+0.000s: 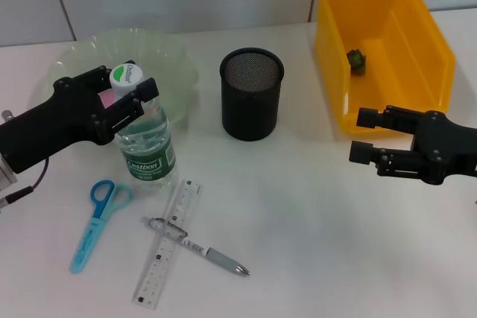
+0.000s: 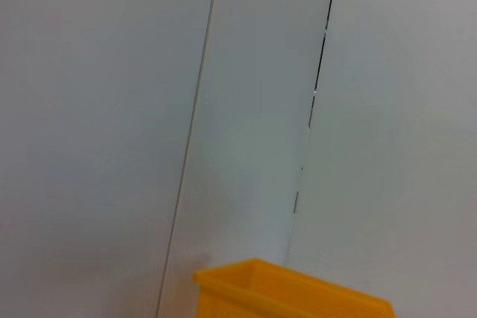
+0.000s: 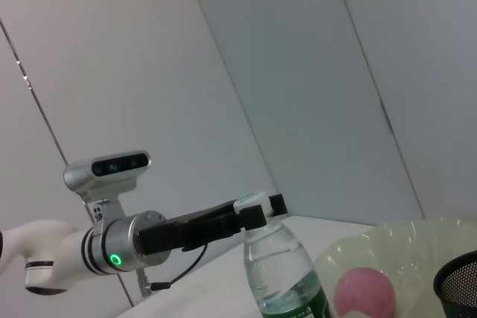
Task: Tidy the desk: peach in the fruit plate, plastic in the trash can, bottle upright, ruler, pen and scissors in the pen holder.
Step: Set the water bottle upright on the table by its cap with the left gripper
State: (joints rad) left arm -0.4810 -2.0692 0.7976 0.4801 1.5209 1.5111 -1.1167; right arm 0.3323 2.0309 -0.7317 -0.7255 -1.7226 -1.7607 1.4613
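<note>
Clear ribbed plastic forms the bottle (image 1: 144, 143), which is standing upright near the pale green translucent fruit plate (image 1: 171, 57). The left gripper (image 1: 128, 91) is holding the bottle at its neck, fingers closed on either side below the white cap. The right wrist view shows the pink, matte, round peach (image 3: 364, 292) lying in the plate, so that step appears done. A small dark green crumpled item (image 1: 358, 59), probably the plastic, is resting in the rigid yellow trash can (image 1: 425, 50).

Still outstanding, judging from the layout: the blue-handled scissors (image 1: 95, 221), the flat transparent ruler (image 1: 168, 243) and the slim grey pen (image 1: 201, 249) are lying on the white desk (image 1: 320, 229), the pen crossing the ruler. The black mesh cylindrical pen holder (image 1: 252, 94) is standing upright between plate and can. The right gripper (image 1: 367, 135) is hovering beside the can, fingers spread apart and holding nothing.
</note>
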